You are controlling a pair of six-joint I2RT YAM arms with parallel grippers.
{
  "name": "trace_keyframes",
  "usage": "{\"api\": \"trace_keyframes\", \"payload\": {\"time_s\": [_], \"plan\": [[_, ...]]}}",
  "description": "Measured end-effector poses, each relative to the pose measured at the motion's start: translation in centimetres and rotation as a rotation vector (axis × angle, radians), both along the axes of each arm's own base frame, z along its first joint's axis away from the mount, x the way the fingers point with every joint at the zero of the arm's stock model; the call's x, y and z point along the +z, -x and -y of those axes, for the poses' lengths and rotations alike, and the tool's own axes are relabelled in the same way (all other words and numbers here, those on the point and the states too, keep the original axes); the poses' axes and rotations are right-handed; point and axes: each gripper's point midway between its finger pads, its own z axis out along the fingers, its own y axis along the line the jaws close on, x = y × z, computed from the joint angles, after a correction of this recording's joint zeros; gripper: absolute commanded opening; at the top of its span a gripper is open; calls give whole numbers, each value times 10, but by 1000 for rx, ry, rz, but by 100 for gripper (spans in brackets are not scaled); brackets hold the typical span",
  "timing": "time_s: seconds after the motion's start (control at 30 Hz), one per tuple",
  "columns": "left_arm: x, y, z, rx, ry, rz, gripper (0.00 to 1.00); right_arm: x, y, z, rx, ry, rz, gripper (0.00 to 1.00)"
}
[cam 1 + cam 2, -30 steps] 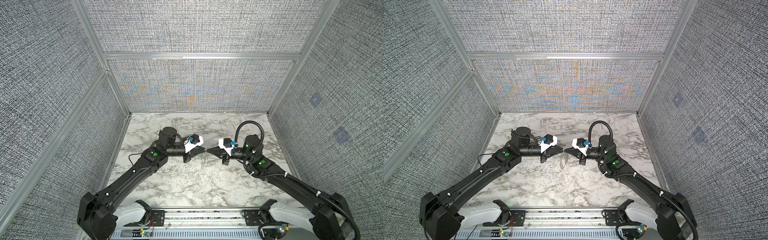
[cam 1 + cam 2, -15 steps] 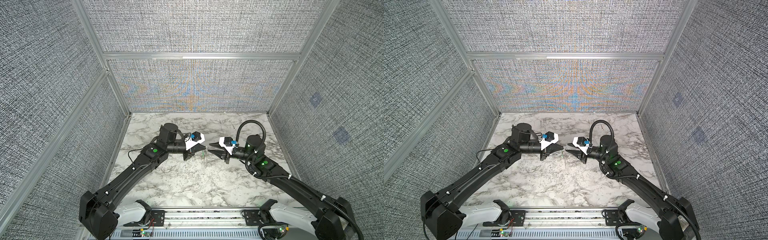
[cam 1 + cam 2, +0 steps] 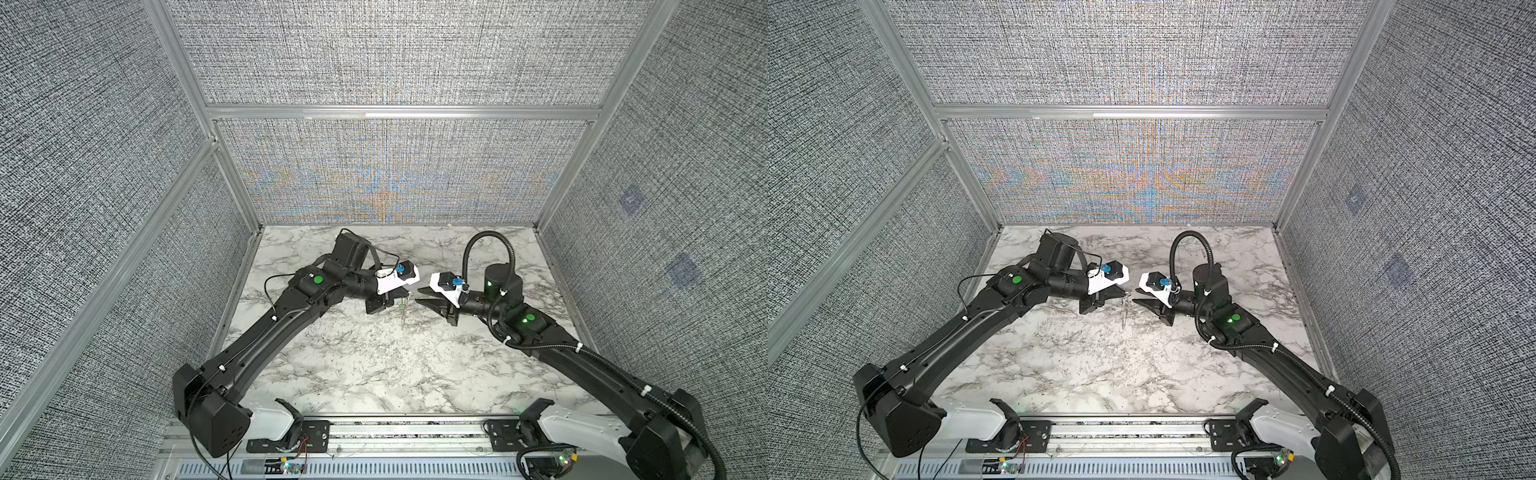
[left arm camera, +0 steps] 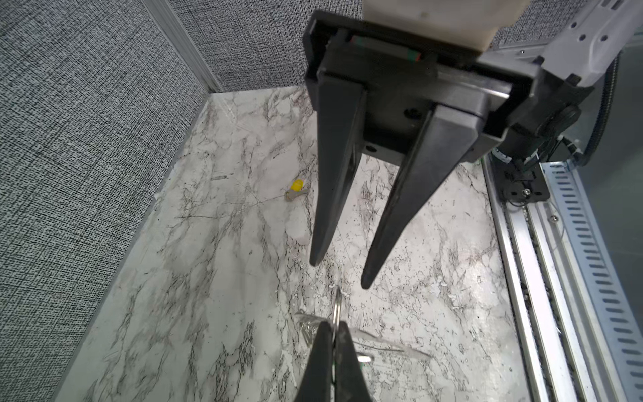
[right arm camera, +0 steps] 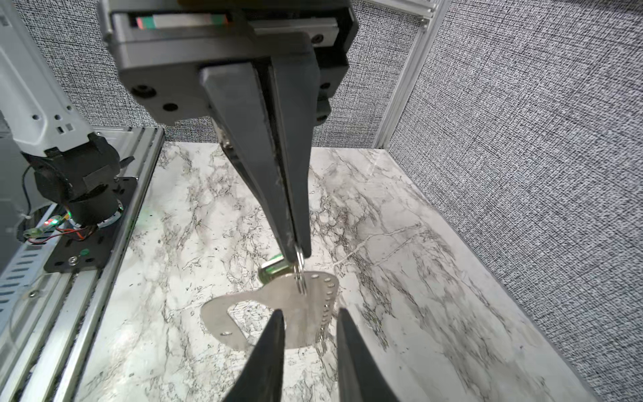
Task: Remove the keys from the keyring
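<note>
My left gripper [image 4: 333, 325] [image 5: 295, 252] is shut on a small wire ring [image 5: 300, 275] of the keyring [image 5: 278, 306]. The keyring is a flat grey metal plate with a slot, hanging above the table below the tips [image 3: 403, 311]. A key with a green tag [image 5: 275, 269] hangs at the same ring. My right gripper [image 5: 310, 313] [image 4: 341, 273] faces the left one, a short gap away. It is open, with nothing between its fingers. The key with the yellow tag [image 4: 295, 189] lies loose on the marble. In both top views the two grippers [image 3: 406, 294] [image 3: 1134, 297] point at each other mid-table.
The marble table [image 3: 374, 365] is boxed in by grey fabric walls [image 3: 395, 174] at the back and on both sides. An aluminium rail [image 3: 395, 432] with the arm mounts runs along the front edge.
A second ago the right gripper's shut tips met the left gripper's tips. It has since opened and drawn back to the right. The left gripper stays shut on the ring.
</note>
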Motion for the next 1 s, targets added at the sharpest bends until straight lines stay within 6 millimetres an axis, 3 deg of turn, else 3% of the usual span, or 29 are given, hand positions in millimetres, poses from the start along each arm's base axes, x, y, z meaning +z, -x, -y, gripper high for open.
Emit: {"api": "trace_keyframes", "payload": {"time_s": [0.83,1.0], "plan": [[-10,6,4,-33,-123,45,0,-2,5,-14,78,-72,-115,13],[-10,6,5,-34,-131,57,0,-2,7,-14,87,-73,-116,5]]}}
